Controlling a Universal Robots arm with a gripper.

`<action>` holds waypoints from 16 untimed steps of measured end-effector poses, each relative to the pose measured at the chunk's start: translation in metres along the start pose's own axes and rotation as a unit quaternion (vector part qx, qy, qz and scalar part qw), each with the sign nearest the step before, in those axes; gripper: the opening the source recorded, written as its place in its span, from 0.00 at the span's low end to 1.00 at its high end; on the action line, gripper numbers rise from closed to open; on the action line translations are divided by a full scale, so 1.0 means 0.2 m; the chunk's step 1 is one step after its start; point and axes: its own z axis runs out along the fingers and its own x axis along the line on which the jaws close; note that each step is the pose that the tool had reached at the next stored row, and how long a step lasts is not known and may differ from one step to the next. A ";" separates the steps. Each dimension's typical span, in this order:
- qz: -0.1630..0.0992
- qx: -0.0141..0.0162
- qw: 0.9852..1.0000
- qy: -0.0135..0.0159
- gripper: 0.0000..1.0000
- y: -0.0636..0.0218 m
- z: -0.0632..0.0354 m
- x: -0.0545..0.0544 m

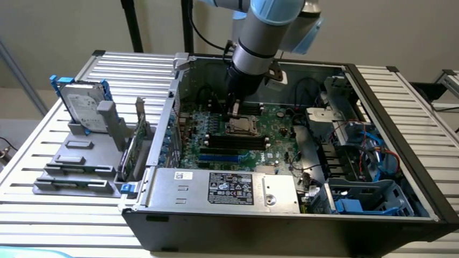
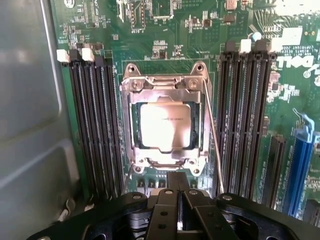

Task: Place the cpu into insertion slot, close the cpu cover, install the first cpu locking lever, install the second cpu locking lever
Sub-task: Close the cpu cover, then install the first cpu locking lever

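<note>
The pale tan-silver cpu lies flat in the insertion slot on the green board. The silvery cpu cover is down over it, and the chip shows through the cover's square opening. A thin wire locking lever runs along one side of the socket, its free end standing slightly out from the frame. My gripper hangs just off the socket's edge with its black fingers pressed together and nothing between them. In the exterior view the gripper points straight down just behind the socket.
Long black memory slots flank the socket on both sides, and the other bank is close to the lever. A blue slot lies further out. The grey case wall is close by. A power supply and cables crowd the case.
</note>
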 end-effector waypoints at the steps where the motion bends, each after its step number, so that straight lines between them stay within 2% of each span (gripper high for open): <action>1: 0.000 0.000 1.000 0.000 0.11 -0.014 -0.002 0.00; 7: 0.000 0.000 1.000 0.000 0.11 -0.086 0.004 -0.01; 16: 0.000 0.000 1.000 0.000 0.11 -0.092 0.005 -0.01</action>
